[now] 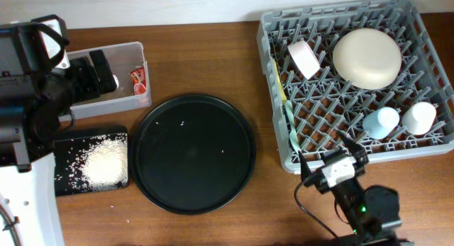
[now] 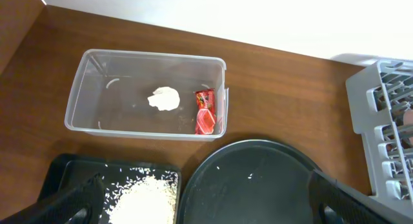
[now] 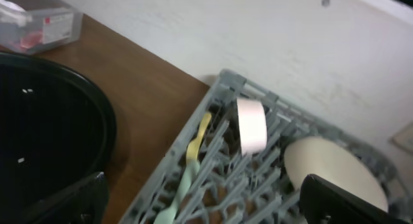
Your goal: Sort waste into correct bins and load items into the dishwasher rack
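Holding both pairs of jaws spread, we saw bare surface (image 1: 248, 76) between the round tray (image 1: 191, 179)'s rim and the rack (image 1: 282, 157)'s wall.

Robot test bench laid out as a mock kitchen.
Told by a brown wooden table (image 1: 213, 54) set against a plain white wall (image 3: 271, 37) and loaded with kitchen goods: a grey dish rack (image 1: 323, 108) holding a cream plate (image 1: 367, 57), a blue cup (image 1: 381, 122) and a white cup (image 1: 419, 118), plus a round black tray (image 1: 192, 153), a clear tub (image 1: 140, 54) and a small black tray (image 1: 67, 143) of rice (image 1: 103, 164). Flanked by a robot's left arm (image 1: 25, 104) and right arm (image 1: 376, 203), the latter with a loose cable (image 1: 312, 207) and a green light (image 1: 362, 209).
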Available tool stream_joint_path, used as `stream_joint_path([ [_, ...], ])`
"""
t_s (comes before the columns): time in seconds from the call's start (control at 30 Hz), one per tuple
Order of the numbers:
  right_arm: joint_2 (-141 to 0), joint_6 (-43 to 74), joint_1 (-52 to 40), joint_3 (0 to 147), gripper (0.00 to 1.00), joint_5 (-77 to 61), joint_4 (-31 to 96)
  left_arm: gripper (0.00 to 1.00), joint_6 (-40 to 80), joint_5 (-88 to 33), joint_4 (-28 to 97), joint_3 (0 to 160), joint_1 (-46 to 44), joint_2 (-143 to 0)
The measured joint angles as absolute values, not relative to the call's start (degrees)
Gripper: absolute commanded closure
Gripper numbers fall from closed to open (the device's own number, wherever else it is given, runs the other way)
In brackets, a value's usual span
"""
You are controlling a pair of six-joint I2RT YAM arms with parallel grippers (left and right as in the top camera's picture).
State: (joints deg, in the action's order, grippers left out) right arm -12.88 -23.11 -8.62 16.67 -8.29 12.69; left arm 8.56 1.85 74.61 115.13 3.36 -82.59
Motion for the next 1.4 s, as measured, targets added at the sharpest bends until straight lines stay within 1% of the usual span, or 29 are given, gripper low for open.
stream_joint_path([
  [0.13,-2.6,-18.8,-4.9,7.7,0.02,-8.6,10.7,0.01,8.6,1.8,74.7,115.1,3.4,-82.6],
  [0.3,-1.0,-16.9,-3.8,1.1,0.02,-9.3,3.2,0.01,8.6,1.8,74.7,115.1,3.4,-82.6],
  [1.07,-0.9,-16.4,-3.8,0.6,0.02,-9.6,3.1,0.01,8.6,1.8,74.8,115.1,3.4,-82.6],
  [1.27,-0.9,-16.5,-3.8,0.6,0.02,-9.6,3.1,0.01,8.6,2.1,77.5,115.1,3.4,-82.5],
  [1.37,-0.9,-16.5,-3.8,0.6,0.02,-9.6,3.1,0.01,8.5,3.7,73.0,112.3,3.4,-80.5],
  [1.4,-0.9,-16.5,-3.8,0.6,0.02,-9.6,3.1,0.01,8.5,4.0,67.9,109.4,3.4,-78.7],
])
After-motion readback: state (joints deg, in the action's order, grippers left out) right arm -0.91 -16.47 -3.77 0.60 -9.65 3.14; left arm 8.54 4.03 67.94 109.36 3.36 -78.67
